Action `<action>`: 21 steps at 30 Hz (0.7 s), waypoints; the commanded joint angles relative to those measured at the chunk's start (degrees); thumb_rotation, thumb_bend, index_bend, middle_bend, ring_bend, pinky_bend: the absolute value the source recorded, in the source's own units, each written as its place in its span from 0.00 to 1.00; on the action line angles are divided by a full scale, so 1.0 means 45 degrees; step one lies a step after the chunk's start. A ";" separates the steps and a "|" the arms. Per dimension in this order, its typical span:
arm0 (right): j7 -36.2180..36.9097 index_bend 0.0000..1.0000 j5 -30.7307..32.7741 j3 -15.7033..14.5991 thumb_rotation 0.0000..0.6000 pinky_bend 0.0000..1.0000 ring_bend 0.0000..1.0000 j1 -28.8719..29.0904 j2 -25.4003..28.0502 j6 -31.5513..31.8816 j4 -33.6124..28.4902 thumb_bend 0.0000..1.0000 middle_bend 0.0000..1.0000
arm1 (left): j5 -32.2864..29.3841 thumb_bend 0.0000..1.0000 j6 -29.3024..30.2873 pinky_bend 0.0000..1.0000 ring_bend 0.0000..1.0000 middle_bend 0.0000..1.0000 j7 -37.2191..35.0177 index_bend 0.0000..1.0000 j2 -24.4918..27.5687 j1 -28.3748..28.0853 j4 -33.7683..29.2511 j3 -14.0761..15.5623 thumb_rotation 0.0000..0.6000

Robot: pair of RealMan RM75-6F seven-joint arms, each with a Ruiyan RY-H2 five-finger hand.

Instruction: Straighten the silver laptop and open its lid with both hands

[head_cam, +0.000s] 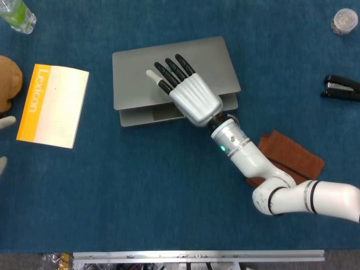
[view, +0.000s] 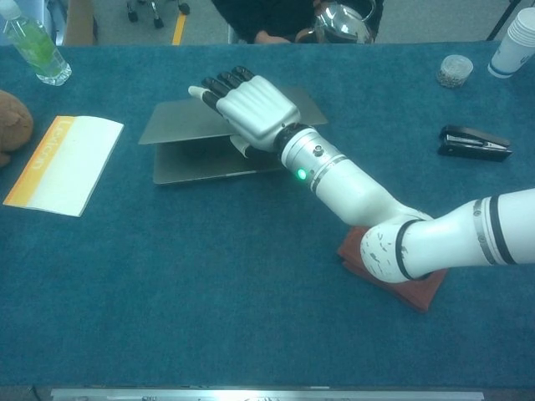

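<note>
The silver laptop (head_cam: 135, 73) lies at the table's middle back, its lid (view: 180, 125) raised a little off the base (view: 192, 163) at the front edge. My right hand (head_cam: 185, 90) lies on the lid with fingers stretched flat on top. In the chest view the thumb of that right hand (view: 247, 107) is tucked under the lid's front edge, so it holds the lid. At the left edge of the head view, pale fingertips (head_cam: 4, 121) of my left hand just show, far from the laptop.
An orange and white booklet (head_cam: 53, 106) lies left of the laptop, with a brown plush (head_cam: 8, 81) and a bottle (head_cam: 17, 14) beyond. A brown cloth (head_cam: 292, 157) sits under my right forearm. A black stapler (head_cam: 341, 88), a small jar (head_cam: 344, 21) and paper cups (view: 518, 42) stand at the right.
</note>
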 commanded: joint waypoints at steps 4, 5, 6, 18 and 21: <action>-0.0174 0.00 0.0173 0.0217 1.00 0.07 0.00 0.0334 -0.0032 -0.0048 0.0221 0.47 0.05 | 0.0549 0.40 -0.0418 0.13 0.05 0.14 -0.0244 0.17 -0.0069 -0.0507 0.0165 0.0262 1.00; -0.0195 0.00 0.0195 0.0239 1.00 0.06 0.00 0.0381 -0.0035 -0.0054 0.0249 0.47 0.05 | 0.0640 0.40 -0.0464 0.13 0.06 0.14 -0.0260 0.17 -0.0093 -0.0585 0.0180 0.0293 1.00; -0.0211 0.00 0.0216 0.0268 1.00 0.07 0.00 0.0431 -0.0038 -0.0057 0.0273 0.47 0.05 | 0.0731 0.40 -0.0513 0.13 0.06 0.14 -0.0286 0.17 -0.0121 -0.0671 0.0183 0.0321 1.00; -0.0474 0.00 0.0521 0.0610 1.00 0.07 0.00 0.1074 -0.0115 -0.0048 0.0605 0.47 0.05 | 0.2140 0.40 -0.1339 0.13 0.05 0.12 -0.0711 0.17 -0.0668 -0.2219 0.0389 0.0662 1.00; -0.0523 0.00 0.0577 0.0622 1.00 0.07 0.00 0.1192 -0.0105 -0.0038 0.0640 0.47 0.05 | 0.2355 0.40 -0.1649 0.13 0.05 0.11 -0.0811 0.17 -0.0836 -0.2666 0.0427 0.0726 1.00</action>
